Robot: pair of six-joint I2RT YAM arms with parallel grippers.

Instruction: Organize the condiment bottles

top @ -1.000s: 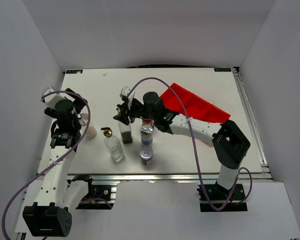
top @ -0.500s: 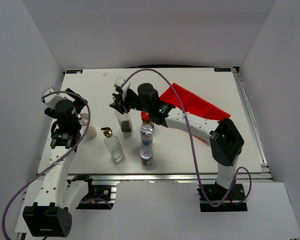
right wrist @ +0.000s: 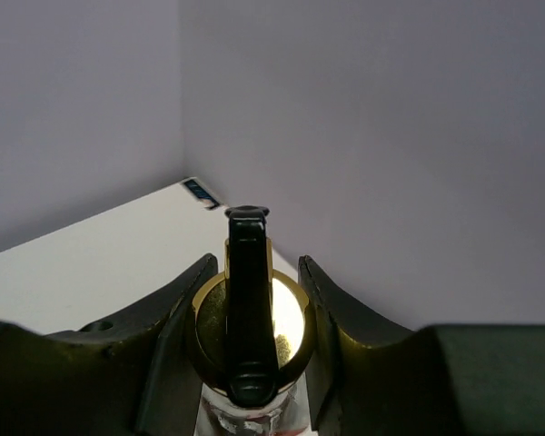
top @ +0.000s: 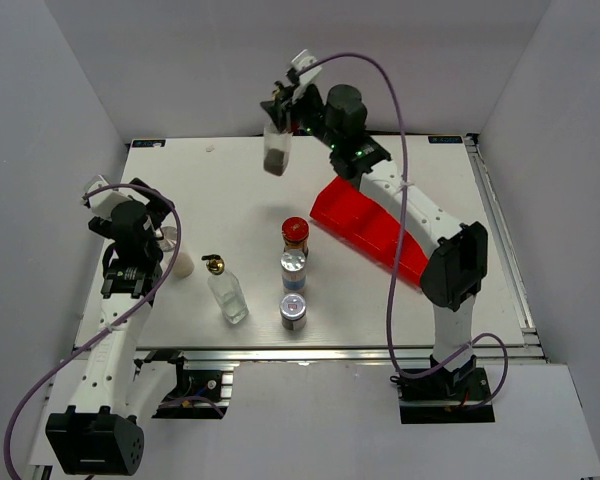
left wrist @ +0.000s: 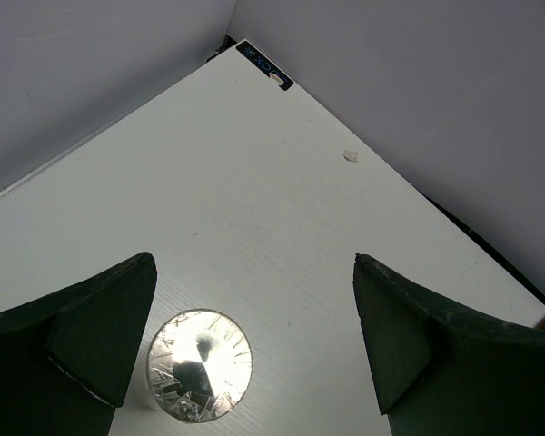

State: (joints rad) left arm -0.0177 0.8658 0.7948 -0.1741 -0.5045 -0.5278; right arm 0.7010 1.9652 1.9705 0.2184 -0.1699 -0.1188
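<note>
On hand are two clear glass bottles with gold-and-black pour spouts [top: 276,156] [top: 227,296], three silver-capped shaker bottles [top: 293,264] [top: 294,309] [left wrist: 200,365], one dark jar with red lid [top: 295,229], one red plastic compartment tray [top: 352,214] and one white table [top: 220,185].

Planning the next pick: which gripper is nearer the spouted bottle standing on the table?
Left. The left gripper is beside that bottle, to its left; the right gripper is raised far behind it.

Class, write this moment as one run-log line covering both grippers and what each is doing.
right gripper: shut on pour-spout bottle, held above table | left gripper: open above silver-capped shaker
</note>
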